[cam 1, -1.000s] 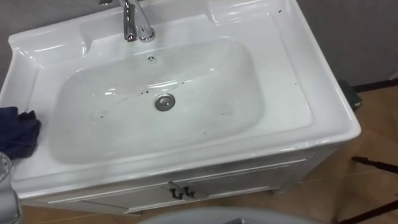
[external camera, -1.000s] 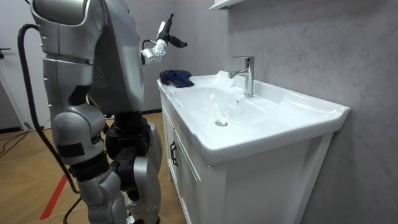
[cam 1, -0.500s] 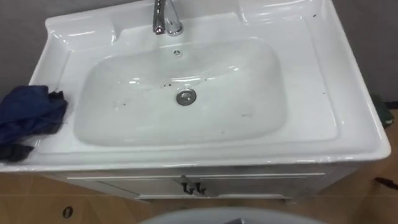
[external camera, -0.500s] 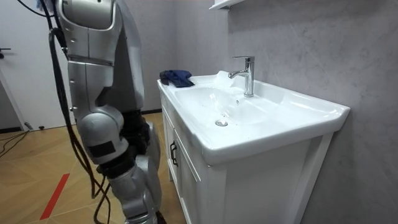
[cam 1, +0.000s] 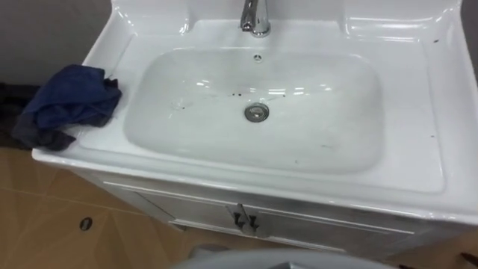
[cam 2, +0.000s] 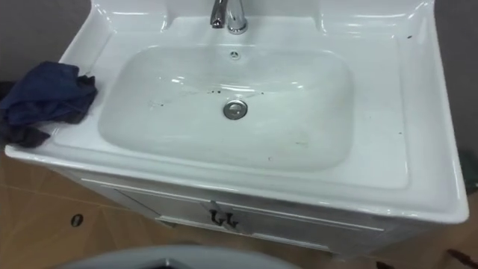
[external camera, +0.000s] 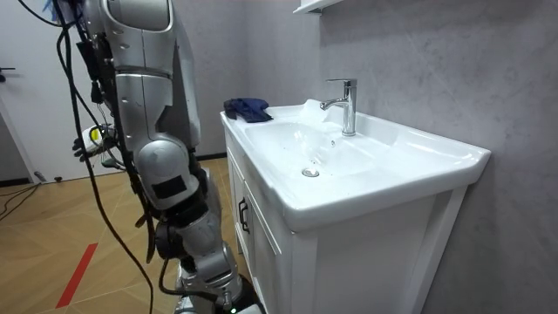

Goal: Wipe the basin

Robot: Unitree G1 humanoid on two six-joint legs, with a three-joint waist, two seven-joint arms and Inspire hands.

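- The robot is standing upright on the wooden floor in front of the white cabinet, at the room view's left, with the grey wall running behind the cabinet.
- The cabinet is carrying the white basin, which is lying wide across both eye views. Its bowl is sitting empty and its flat ledges are running round all sides.
- A crumpled dark blue cloth is lying on the basin's left ledge, just beside the bowl. One fold is hanging over the outer left edge. No hand is touching it.
- A chrome faucet is standing upright at the middle of the back ledge, with its spout reaching over the bowl.
- One robot hand is hanging low at hip height on the room view's left side of the body, well apart from the basin and the cloth. I cannot tell whether it is the left or the right, and it is showing too small to tell how far its fingers are opening or whether it is holding anything.
- Two small dark door handles are sitting side by side on the cabinet front below the bowl.
- A round metal drain is sitting at the bottom of the bowl, straight in front of the faucet.
- Small dark specks are lying scattered in the bowl between the drain and the back wall, and a few more are showing on the right ledge.
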